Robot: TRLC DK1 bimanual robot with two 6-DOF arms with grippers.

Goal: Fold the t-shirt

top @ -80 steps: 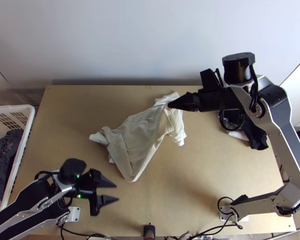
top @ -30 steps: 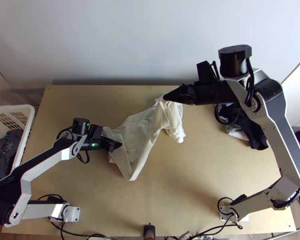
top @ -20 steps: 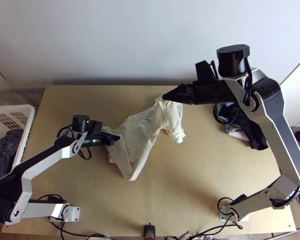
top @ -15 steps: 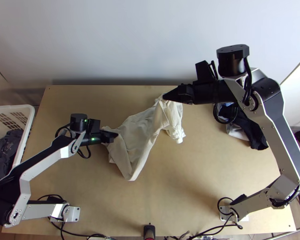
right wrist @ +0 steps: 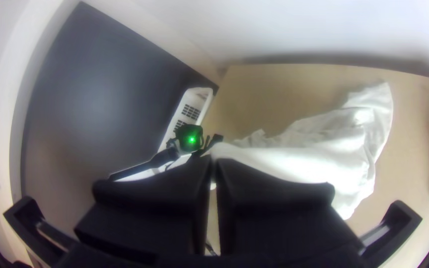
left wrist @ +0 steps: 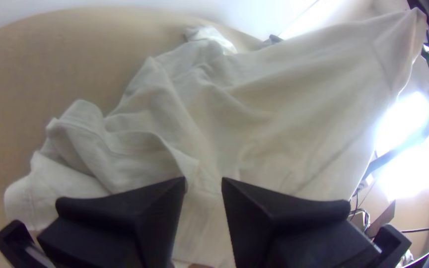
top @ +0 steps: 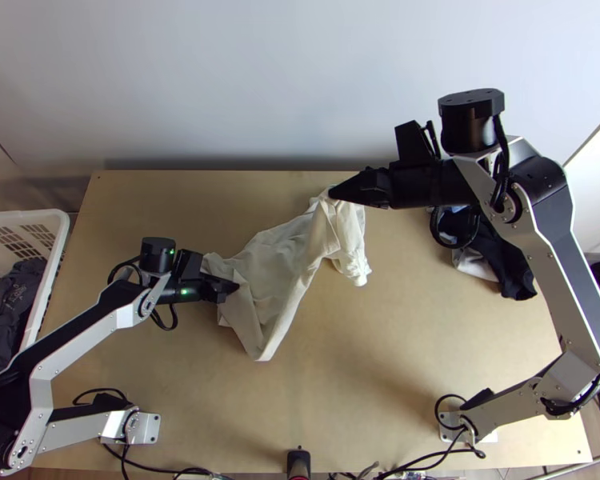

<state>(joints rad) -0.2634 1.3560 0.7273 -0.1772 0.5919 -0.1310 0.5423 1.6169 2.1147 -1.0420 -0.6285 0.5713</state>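
T-shirt (top: 280, 260) in a twisted, bunched strip runs between the two sets of fingers, its lowest point trailing on the desk (top: 396, 344) on the bases' side of them. The right gripper (right wrist: 213, 163) has its fingers closed on one end, which they hold raised, with a loose bunch hanging just below them. The left gripper (left wrist: 203, 180) has its fingers parted over the crumpled other end, with cloth under and between their tips but not clamped.

As far as done work goes, one grip is made; there is no flat spread and no proper fold. A second grip, the straightening and all the folding seem left. Which part of the shirt each end is, a sleeve or the hem perhaps, the creases make hard to tell.

Beyond the right fingers, partly beneath that arm, sits a dark and white pile of clothes (top: 514, 268), which could snag a wide pull that way. Past the left fingers, at the desk's side, stands a white basket (top: 61, 240) holding dark clothing (top: 12, 304).
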